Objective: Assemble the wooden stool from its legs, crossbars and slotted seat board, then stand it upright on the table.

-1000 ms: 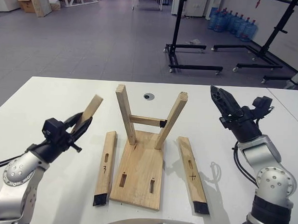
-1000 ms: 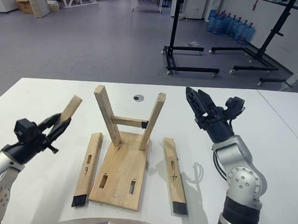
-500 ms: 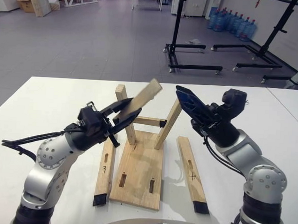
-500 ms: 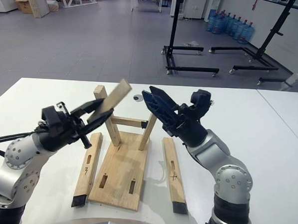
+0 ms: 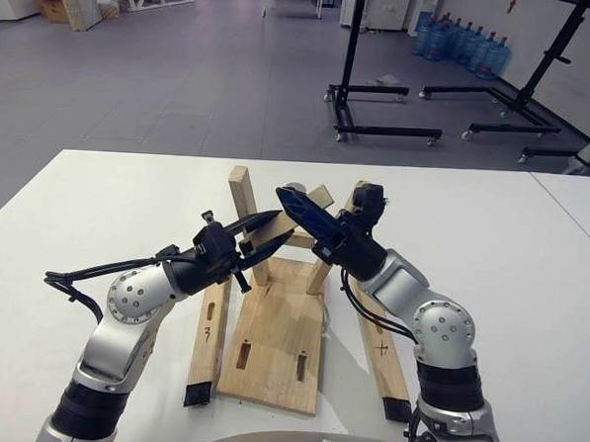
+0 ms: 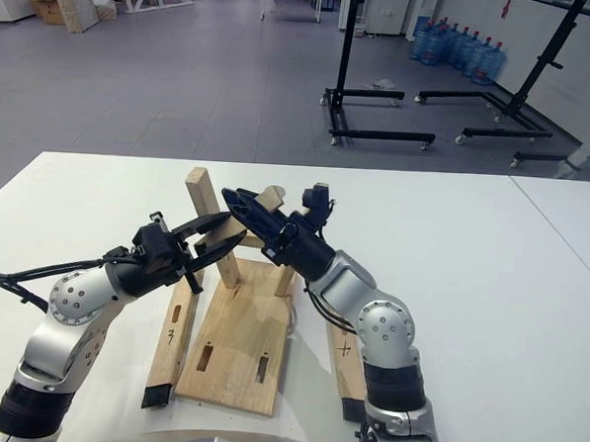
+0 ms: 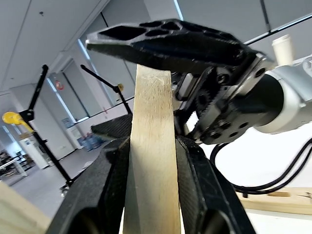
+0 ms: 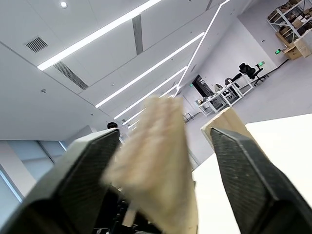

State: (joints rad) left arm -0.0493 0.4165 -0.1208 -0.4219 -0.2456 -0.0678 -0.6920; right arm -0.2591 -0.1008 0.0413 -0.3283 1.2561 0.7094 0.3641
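Hall: grey floor beyond the white table [image 5: 98,201], with black wheeled stands [image 5: 384,133] and blue water bottles [image 5: 463,44] far back.
Board: the seat board [image 5: 274,344] lies flat at the table's middle, slots facing up.
Standing parts: the left standing leg [image 5: 242,200] and the right standing leg [image 5: 321,274] rise from the board's far end, splayed apart at the top. The crossbar between them is mostly hidden behind the grippers.
Lying parts: the left flat leg [image 5: 210,326] and the right flat leg [image 5: 378,339] rest just beside the board, one on each side, with long axes parallel to it.
Bar: the loose bar [image 7: 152,112] is held in the air over the board's far end, between the two standing legs. It is probably a second crossbar, though its full length is hidden.
Left arm: the left gripper [image 7: 152,146] is clamped on the loose bar's lower part, one finger on each broad face.
Right arm: the right gripper [image 8: 163,136] has its jaws apart and straddles the bar's free upper end. Its wrist view is too blurred to tell whether either finger touches the wood.
Axis: the bar's long axis runs from the left gripper up and toward the robot's right. The right gripper meets it crosswise, so the free end sticks out past the open jaws.
Step, as judged: a handover or two-handed grip, with the left arm carrying the bar.
Next need: the right jaws must close squarely across the bar's faces before the left lets go, or the bar could twist.
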